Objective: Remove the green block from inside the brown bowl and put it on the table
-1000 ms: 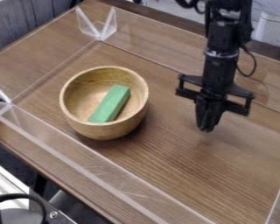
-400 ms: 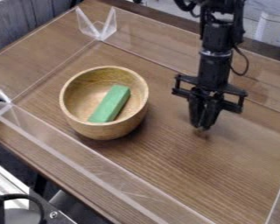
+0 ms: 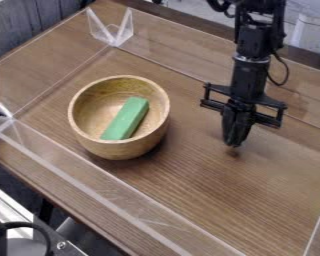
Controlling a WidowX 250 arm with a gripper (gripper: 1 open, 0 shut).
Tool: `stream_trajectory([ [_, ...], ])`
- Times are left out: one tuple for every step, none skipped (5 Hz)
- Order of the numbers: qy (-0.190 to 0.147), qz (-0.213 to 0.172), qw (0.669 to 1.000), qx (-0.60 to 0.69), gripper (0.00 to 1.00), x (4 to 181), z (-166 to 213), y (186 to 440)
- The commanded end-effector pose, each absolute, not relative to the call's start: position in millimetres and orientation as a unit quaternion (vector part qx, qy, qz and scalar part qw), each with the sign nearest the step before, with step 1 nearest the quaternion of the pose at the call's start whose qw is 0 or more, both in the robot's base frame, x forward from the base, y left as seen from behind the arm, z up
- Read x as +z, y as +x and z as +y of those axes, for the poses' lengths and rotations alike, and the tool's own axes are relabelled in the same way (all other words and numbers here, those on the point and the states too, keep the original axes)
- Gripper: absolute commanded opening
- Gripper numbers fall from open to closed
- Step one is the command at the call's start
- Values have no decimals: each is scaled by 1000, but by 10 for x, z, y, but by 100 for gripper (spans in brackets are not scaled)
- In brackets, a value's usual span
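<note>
One green block (image 3: 125,118) (lying flat) inside one brown bowl (image 3: 83,133).

Green block (image 3: 125,118) inside brown bowl (image 3: 83,135)

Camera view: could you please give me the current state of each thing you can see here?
Bright green rectangular block: lying inside the bowl, untouched.
Round light-brown wooden bowl: upright on the table, holding the block.
Black gripper: fingers shut, empty, pointing down over the table right of the bowl.
Brown wood-grain table: bare where the gripper points.
</note>
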State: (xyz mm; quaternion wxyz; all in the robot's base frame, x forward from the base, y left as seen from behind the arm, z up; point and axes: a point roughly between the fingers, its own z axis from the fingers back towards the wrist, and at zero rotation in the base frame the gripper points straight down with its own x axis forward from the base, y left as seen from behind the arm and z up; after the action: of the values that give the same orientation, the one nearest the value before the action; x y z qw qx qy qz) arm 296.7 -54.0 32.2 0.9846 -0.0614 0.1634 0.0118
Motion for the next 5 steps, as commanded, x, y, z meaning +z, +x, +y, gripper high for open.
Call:
stream_trajectory([
  [-81,136,987,9,0,458,-560,3113],
  [-81,119,989,25,100,522,-552,3101],
  [-81,101,991,42,100,592,-542,3083],
  [-70,117,990,47,100,546,-553,3135],
  [-62,122,989,53,100,631,-508,3188],
])
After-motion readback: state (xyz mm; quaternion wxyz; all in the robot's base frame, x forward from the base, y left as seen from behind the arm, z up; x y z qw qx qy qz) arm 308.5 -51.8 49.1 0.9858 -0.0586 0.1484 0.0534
